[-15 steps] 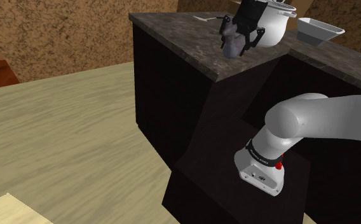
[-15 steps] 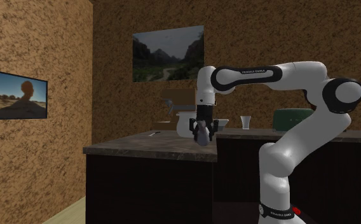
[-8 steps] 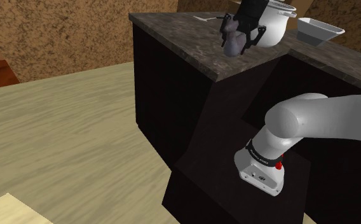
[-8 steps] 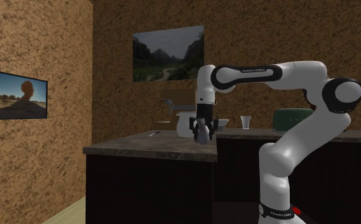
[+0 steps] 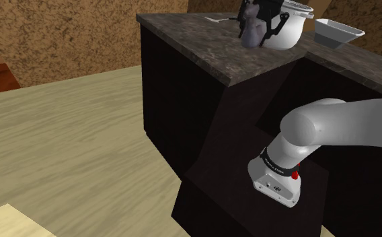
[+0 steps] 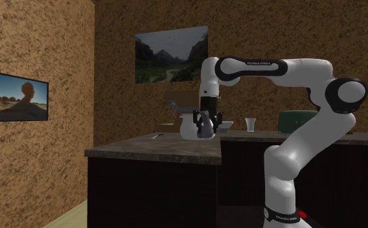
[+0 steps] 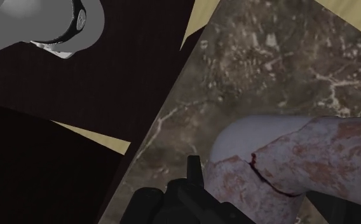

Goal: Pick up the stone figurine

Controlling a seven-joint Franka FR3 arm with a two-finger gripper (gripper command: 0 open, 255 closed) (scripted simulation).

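The stone figurine [image 5: 252,31] is a greyish, mottled lump with reddish cracks, hanging a little above the dark marbled counter [image 5: 203,48]. My black gripper [image 5: 256,30] is shut on it from above, in front of a white pot. In the second exterior view the figurine [image 6: 205,127] hangs in the gripper [image 6: 206,129] clear of the counter top [image 6: 150,148]. Close up in the wrist view, the figurine [image 7: 287,167] presses against one black finger [image 7: 192,173]; the other finger is hidden behind it.
A white pot [image 5: 294,27] stands right behind the gripper, with a white tray [image 5: 339,31] beside it. A small utensil [image 5: 216,20] lies on the counter's far part. A cup [image 6: 250,123] and a green box [image 6: 299,121] stand further along. The counter drops to a wooden floor [image 5: 75,134].
The gripper has risen with the figurine, lifting it off the counter and carrying it slightly toward the white pot.
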